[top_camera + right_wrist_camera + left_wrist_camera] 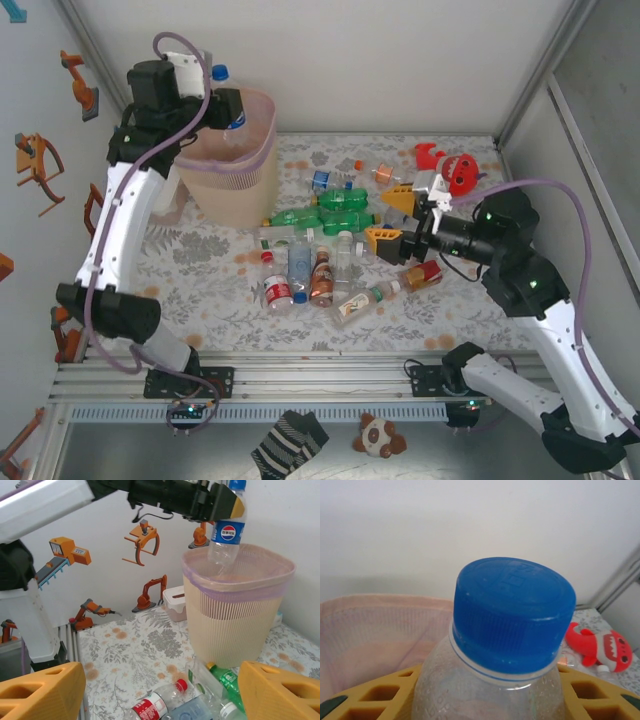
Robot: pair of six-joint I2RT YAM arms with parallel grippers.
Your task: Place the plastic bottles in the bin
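Plastic bottles (300,262) lie scattered in the middle of the top view on the flowered table (200,270), most of them on their sides: three green ones (335,210) sit just above a row of clear and brown ones with red, white and orange caps. One blue-capped bottle (512,615) is off the table, upright, pinched at the neck between the yellow fingers (380,695) of the left gripper (232,112) in the upper left of the top view. In the right wrist view it hangs at the upper right, blue label showing, with its lower end at the mouth of the bin (235,615), a pale pink and beige basket standing to the upper left of the bottle pile. The right gripper (392,220) is right of centre in the top view, its jaws spread wide with nothing between them, at the right edge of the pile and near a red-labelled bottle (423,273). A red plush toy (460,172) lies above it, and a white box (175,602) stands just left of the bin
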